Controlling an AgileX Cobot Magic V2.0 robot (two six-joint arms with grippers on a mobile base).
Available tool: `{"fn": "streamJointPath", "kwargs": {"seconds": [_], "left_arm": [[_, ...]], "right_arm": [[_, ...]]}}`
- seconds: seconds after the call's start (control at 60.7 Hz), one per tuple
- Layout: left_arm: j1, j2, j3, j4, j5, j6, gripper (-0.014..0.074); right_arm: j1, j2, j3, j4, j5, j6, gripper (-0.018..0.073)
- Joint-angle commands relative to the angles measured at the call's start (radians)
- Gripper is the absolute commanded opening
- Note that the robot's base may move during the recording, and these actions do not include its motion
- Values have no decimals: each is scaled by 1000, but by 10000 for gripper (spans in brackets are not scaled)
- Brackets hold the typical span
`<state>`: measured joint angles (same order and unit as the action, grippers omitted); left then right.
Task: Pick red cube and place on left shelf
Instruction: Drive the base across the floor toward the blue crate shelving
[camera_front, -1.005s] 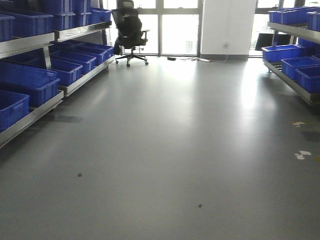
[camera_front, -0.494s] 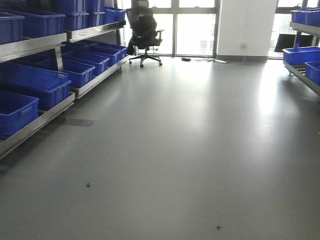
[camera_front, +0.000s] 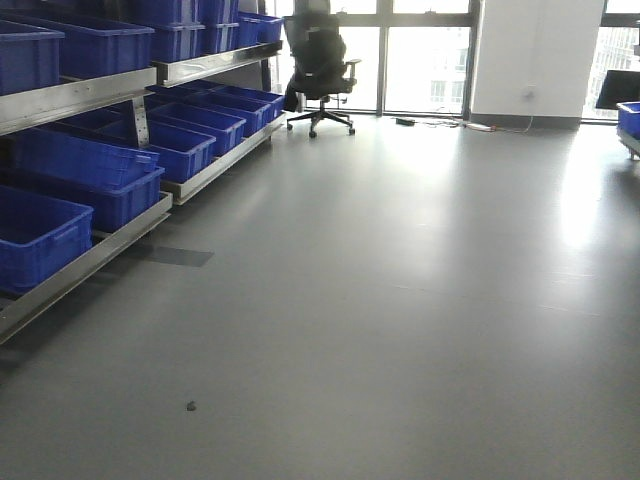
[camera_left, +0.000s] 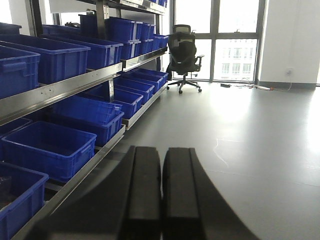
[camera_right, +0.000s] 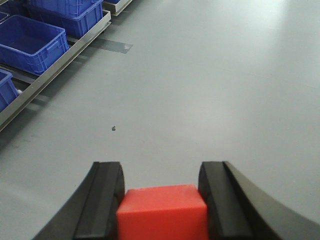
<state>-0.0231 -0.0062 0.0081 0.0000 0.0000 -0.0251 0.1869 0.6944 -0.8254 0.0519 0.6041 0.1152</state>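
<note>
The red cube (camera_right: 162, 212) sits between the two black fingers of my right gripper (camera_right: 161, 172), which is shut on it and holds it above the grey floor. My left gripper (camera_left: 161, 155) is slightly open and empty, its two black fingers close together. The left shelf (camera_front: 90, 255) is a long steel rack with blue crates (camera_front: 40, 235) along the left side. It also shows in the left wrist view (camera_left: 60, 90) and at the upper left of the right wrist view (camera_right: 55, 65). Neither gripper shows in the front view.
A black office chair (camera_front: 320, 65) stands at the far end by the windows. A blue crate (camera_front: 630, 118) of another rack shows at the far right edge. A dark floor patch (camera_front: 180, 257) lies by the shelf rail. Grey floor (camera_front: 400, 300) fills the middle.
The front view has swung left: the left shelf and the chair have shifted rightward in the frame, and the right rack has almost left the view.
</note>
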Motion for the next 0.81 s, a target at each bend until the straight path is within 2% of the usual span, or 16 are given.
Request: {"fn": "streamJointPath", "kwargs": {"seconds": [0.0,0.791], "left_arm": [[-4,-16,25,0,-83,0,102],[-4,-16,25,0,-83,0,102]], "right_arm": [[3,1,-25,-3,-79,-6,56],[3,2,-25,-3,-79,-6,56]]}}
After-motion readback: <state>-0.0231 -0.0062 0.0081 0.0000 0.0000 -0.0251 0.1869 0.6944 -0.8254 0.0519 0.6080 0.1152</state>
